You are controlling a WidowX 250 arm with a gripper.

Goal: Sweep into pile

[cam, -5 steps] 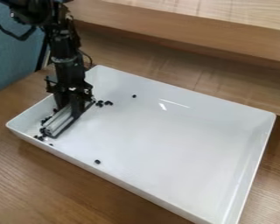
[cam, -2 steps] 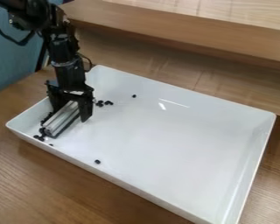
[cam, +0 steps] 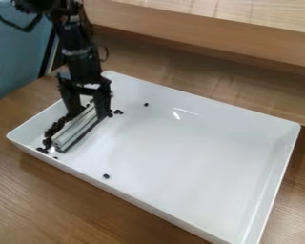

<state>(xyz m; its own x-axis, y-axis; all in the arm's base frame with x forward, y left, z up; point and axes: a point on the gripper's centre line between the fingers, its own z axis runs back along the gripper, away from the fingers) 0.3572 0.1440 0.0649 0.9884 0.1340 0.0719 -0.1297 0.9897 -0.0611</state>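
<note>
Over the left end of the white tray hangs my gripper, its two fingers apart at the upper end of a silver bar with a dark lower edge. That bar lies slantwise inside the tray. Along the bar's left side runs a band of small black pieces, reaching down to the tray's front left corner. A few more pieces sit just right of the gripper. One lone piece lies near the back wall and another near the front wall.
The tray's raised walls surround the work, resting on a wooden table. A raised wooden ledge runs behind it. At the upper left stands a blue surface.
My gripper has opened from around the bar and shifted slightly right. More of the black band beside the bar shows now; the bar has moved slightly right.
</note>
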